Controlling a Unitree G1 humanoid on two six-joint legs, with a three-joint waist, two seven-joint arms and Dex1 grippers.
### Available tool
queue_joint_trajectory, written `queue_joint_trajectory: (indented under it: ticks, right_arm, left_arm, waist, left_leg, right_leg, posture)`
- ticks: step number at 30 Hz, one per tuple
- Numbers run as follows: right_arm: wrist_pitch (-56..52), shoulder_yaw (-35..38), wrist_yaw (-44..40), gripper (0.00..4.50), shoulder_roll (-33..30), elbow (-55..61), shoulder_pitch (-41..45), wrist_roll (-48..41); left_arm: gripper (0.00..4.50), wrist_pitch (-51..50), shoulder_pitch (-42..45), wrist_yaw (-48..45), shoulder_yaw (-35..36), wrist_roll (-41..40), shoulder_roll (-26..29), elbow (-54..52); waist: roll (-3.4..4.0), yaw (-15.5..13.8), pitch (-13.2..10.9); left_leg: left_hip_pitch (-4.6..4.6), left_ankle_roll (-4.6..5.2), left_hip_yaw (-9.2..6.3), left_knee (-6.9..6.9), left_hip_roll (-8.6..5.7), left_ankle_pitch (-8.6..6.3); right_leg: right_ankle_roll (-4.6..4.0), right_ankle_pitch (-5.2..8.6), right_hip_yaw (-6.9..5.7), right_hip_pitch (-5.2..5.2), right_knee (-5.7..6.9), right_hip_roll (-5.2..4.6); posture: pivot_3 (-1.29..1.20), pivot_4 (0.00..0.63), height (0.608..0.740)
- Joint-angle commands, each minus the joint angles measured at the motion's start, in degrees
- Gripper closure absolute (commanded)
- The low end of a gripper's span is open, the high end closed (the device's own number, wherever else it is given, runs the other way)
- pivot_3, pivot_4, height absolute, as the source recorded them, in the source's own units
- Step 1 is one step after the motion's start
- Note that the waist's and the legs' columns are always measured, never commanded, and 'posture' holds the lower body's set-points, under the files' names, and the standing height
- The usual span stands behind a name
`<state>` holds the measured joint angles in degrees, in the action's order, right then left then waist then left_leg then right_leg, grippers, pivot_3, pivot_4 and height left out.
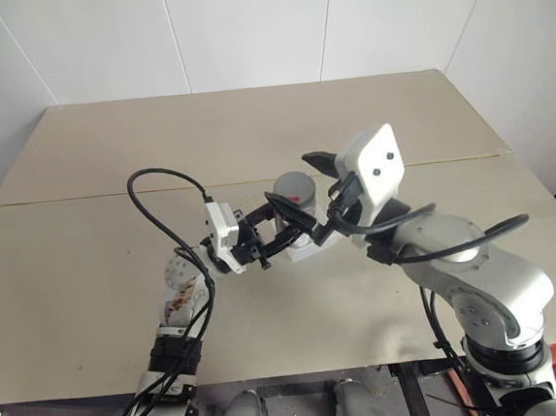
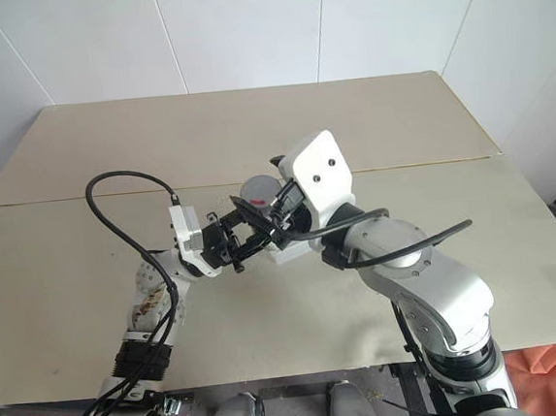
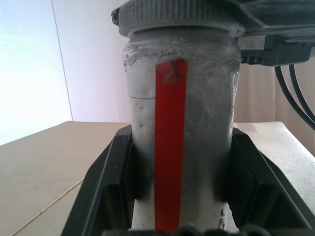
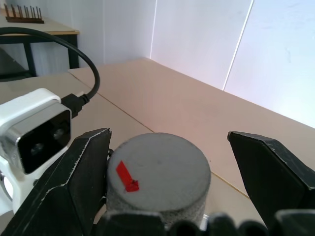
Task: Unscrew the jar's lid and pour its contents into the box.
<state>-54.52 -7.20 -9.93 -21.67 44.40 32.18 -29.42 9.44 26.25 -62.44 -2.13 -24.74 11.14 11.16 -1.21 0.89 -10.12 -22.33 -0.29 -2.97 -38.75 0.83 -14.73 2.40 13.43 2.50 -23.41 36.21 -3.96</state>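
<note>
Right now you're holding the jar (image 3: 179,142) upright above the table (image 1: 88,263) w/ the left gripper (image 3: 179,196) clamped on its body, while the right gripper (image 4: 170,167) is straddling the grey lid (image 4: 160,172), jaws wide. Centre over the lid, then close before twisting; the box (image 1: 306,252) is sitting just beneath.

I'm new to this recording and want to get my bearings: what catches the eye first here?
Mid-table, the left tool is clamped on the clear jar with its red stripe, held upright. The right tool stands open around the grey lid, one finger close beside it, the other clearly apart. The white box sits just beneath them.
</note>
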Motion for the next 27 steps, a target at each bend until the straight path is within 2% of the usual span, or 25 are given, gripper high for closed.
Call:
queue_joint_trajectory:
  ticks: [1,7,13,16,22,27]
  right_arm:
    - [0.54,0.42,-0.42,0.25,0.43,1.41,0.28,0.15]
    - [0.42,-0.56,-1.38,1.69,-0.11,2.27,-0.96,0.26]
    - [0.81,0.49,-2.31,1.73,-0.34,1.46,-0.78,0.21]
    - [1.97,2.02,-6.40,1.73,-2.41,0.30,-0.05,-1.48]
    - [7.51,8.28,-24.54,1.73,-7.33,-10.02,4.62,-10.59]
    - [12.45,5.95,-40.59,1.73,-10.83,-22.69,11.72,-11.22]
  left_arm:
    - [2.39,0.03,1.31,-0.10,0.19,-0.96,-0.04,-1.14]
    - [2.39,-0.52,1.95,0.16,0.46,-1.60,-0.45,-1.21]
    - [2.39,-1.75,1.49,-1.20,-0.10,-2.52,-0.65,-2.18]
    - [2.39,-2.70,1.26,-3.02,-0.36,-3.38,-0.34,-2.68]
    - [2.39,-5.11,2.13,-7.09,-0.84,-5.84,0.37,-3.45]
    - [2.39,-5.71,2.73,-8.13,-1.50,-6.30,0.21,-4.10]
  waist:
    - [0.00,0.01,0.00]
    - [0.00,0.04,0.00]
    - [0.00,0.05,0.00]
    - [0.00,0.05,0.00]
    - [0.00,0.07,-0.01]
    - [0.01,0.20,-0.01]
  left_leg:
    - [0.00,0.00,0.00,0.00,0.00,0.00]
    - [0.00,0.00,0.00,0.00,0.00,0.00]
    - [0.00,0.00,0.00,0.00,0.00,0.00]
    - [0.00,0.00,0.00,0.00,0.00,0.00]
    - [0.02,0.01,0.01,0.00,0.00,0.00]
    - [0.06,0.02,0.01,0.00,0.03,0.00]
  right_leg:
    - [0.00,0.00,0.00,0.00,0.00,0.00]
    - [0.00,0.00,0.00,0.00,0.00,0.00]
    - [0.00,0.00,0.00,0.00,0.01,0.00]
    - [0.00,0.00,0.00,0.00,0.00,0.00]
    - [0.00,0.00,-0.01,0.05,-0.03,0.00]
    - [0.00,0.00,0.00,0.06,-0.03,0.04]
  posture:
    - [0.00,0.150,0.740]
    - [0.00,0.150,0.740]
    - [0.00,0.150,0.740]
    - [0.00,0.150,0.740]
    - [0.00,0.150,0.740]
    - [0.00,0.150,0.740]
